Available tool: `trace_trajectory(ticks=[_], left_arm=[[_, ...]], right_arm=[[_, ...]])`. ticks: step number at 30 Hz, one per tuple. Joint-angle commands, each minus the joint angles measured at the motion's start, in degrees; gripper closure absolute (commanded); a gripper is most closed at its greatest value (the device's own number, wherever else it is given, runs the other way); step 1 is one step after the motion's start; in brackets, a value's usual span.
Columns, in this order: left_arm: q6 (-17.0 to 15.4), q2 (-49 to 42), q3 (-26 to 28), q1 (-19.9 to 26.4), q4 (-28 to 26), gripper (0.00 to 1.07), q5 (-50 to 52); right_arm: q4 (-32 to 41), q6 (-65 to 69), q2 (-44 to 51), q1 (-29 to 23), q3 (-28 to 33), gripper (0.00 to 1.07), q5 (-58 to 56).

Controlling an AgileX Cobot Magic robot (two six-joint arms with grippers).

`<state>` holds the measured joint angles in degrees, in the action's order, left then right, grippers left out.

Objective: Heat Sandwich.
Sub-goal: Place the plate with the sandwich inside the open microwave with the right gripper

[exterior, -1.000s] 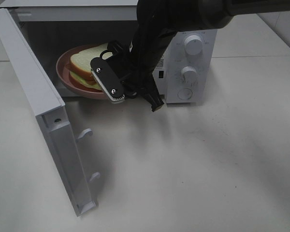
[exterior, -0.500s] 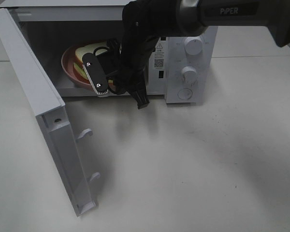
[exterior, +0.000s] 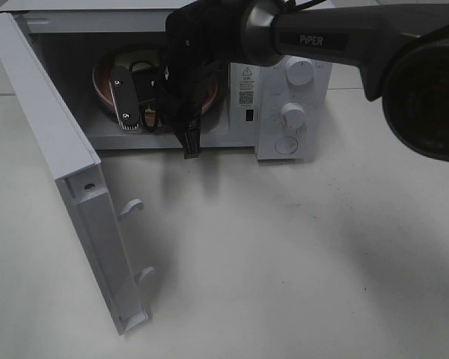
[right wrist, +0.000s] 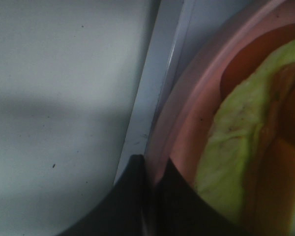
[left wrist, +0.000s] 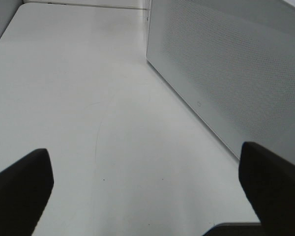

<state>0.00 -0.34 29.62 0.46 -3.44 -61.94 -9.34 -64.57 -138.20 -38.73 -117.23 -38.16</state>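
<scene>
My right pincer (right wrist: 151,173) is closed tight on the rim of the pink plate (right wrist: 187,113). In the right wrist view its two dark fingers meet at the lower middle of the frame, with the plate's edge nipped between them. On that plate lies the sandwich (right wrist: 231,147), filling the right side of that frame. I see its pale green-yellow filling and a brown crust edge up close, but not the whole of it.

From the high view, my right pincer (exterior: 135,105) sits in the upper left of the frame, reaching into the open cavity of the microwave (exterior: 284,142). The pink plate (exterior: 103,82) shows there only as a curved rim inside the cavity, and my arm and pincer cover most of it. I cannot pick out the sandwich itself in that view. The microwave's door (exterior: 60,149) stands swung wide open down the left side of the frame, and two knobs (exterior: 300,71) sit on the control face to the right of the cavity.

My left pincer (left wrist: 146,196) is spread wide with nothing between its fingers, whose dark tips show at the lower corners of the left wrist view. It hangs over the bare white tabletop (left wrist: 64,98), with a white dotted panel (left wrist: 226,73) in the upper right.
</scene>
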Motion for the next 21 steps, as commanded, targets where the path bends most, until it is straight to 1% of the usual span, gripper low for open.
trace_trajectory(ticks=[1,10,16,21], left_arm=[[0.0,-1.0,-0.1,-0.4,-0.1,0.10,0.7],[0.0,-1.0,-0.1,-0.4,-0.1,0.10,0.7],[0.0,-1.0,-0.1,-0.4,-0.1,0.10,0.7],[0.0,-1.0,-0.1,-0.4,-0.1,0.10,0.7]], right_arm=[[-2.4,4.0,-1.0,-0.2,-2.5,1.07,0.5],[-3.9,6.5,-3.2,-0.2,-3.2,1.07,0.7],[-5.0,11.3,-5.3,-0.2,-7.4,1.06,0.0],[-6.3,13.0,-5.3,-0.2,-7.6,1.06,0.6]])
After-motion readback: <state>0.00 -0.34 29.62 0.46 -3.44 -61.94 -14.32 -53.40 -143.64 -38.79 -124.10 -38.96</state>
